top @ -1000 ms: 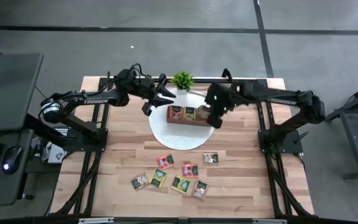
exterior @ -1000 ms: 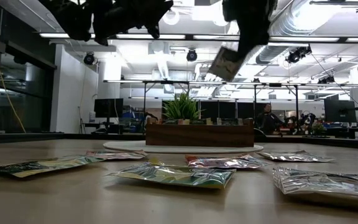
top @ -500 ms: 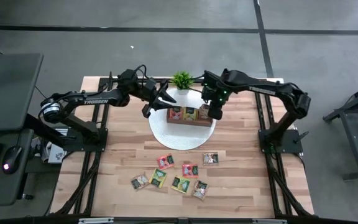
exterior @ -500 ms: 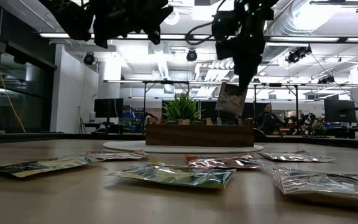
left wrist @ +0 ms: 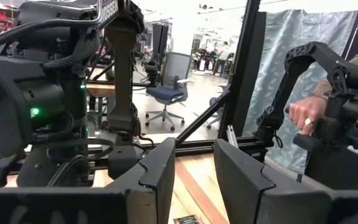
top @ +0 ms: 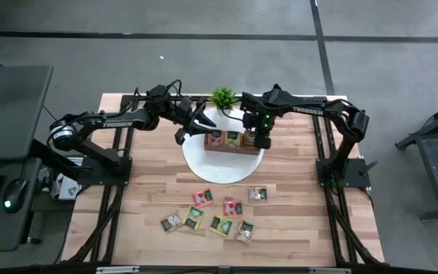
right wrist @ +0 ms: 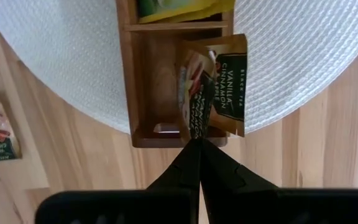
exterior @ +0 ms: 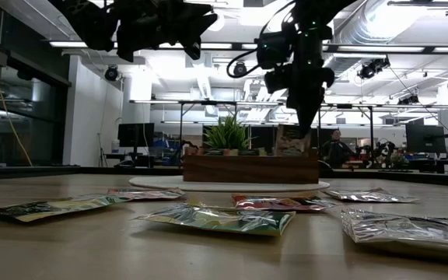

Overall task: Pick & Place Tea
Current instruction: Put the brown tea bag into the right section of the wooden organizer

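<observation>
My right gripper (top: 261,138) points down over the right end compartment of the brown wooden tray (top: 230,141) and is shut on a tan tea sachet (right wrist: 221,84). In the low view the sachet (exterior: 292,143) hangs upright, its lower end at the tray's top rim (exterior: 250,158). Other sachets stand in the tray's other compartments (top: 225,138). Several loose tea sachets (top: 215,213) lie flat on the near half of the table. My left gripper (top: 194,124) hovers to the left of the tray, open and with nothing between its fingers (left wrist: 194,180). My right gripper pinches the tan sachet's upper edge (right wrist: 199,133), close to one corner, between its two fingers. The fingers come from above and point down. The sachet hangs below them, slightly bent, over the tray's end compartment (right wrist: 157,81), where another tan sachet already stands. Whether it touches the tray I cannot tell.
The tray sits on a round white mat (top: 220,164). A small green potted plant (top: 223,97) stands just behind it. In the left wrist view a person's hand (left wrist: 303,115) shows beyond the table. Bare wood lies between the mat and the loose sachets.
My right gripper has come down with the tan sachet and swung over the tray's right end. The sachet hung tilted high above the tray. It now hangs upright at the tray's rim.
</observation>
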You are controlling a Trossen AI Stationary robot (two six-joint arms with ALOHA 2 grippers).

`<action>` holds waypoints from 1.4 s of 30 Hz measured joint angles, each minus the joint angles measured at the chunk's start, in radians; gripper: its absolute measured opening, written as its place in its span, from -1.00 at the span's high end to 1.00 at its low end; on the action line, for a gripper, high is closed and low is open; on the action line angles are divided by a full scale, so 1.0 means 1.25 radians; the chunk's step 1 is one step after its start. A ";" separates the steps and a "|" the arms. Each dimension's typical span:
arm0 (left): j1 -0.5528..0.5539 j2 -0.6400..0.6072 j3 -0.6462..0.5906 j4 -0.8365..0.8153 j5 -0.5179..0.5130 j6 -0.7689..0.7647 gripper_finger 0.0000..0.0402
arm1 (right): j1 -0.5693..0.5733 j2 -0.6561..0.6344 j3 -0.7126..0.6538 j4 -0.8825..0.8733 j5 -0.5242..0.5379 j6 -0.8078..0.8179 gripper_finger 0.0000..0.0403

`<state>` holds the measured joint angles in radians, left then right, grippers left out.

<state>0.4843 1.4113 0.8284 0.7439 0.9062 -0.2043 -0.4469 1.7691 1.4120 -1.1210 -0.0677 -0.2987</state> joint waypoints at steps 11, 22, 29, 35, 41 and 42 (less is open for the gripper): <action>0.000 0.000 0.000 -0.017 -0.015 0.020 0.45 | 0.000 -0.002 0.000 -0.009 0.010 -0.034 0.78; -0.005 0.000 0.000 -0.064 -0.024 0.034 0.45 | 0.001 -0.017 0.000 -0.038 0.012 0.043 0.37; -0.100 0.000 0.000 -0.230 -0.101 0.144 0.45 | 0.013 -0.121 -0.004 -0.076 -0.020 0.205 0.37; -0.235 0.006 0.000 -0.337 -0.288 0.256 0.45 | 0.081 -0.293 -0.105 -0.003 -0.005 0.354 0.42; -0.331 0.068 0.010 -0.308 -0.371 0.271 0.45 | 0.214 -0.479 -0.311 0.158 0.001 0.682 0.42; -0.345 0.087 0.017 -0.304 -0.375 0.272 0.45 | 0.246 -0.503 -0.344 0.187 0.011 0.733 0.42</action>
<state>0.0535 1.5206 0.8499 0.3639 0.4369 0.1355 -0.1399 1.1399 0.9817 -0.8869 -0.0535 0.6171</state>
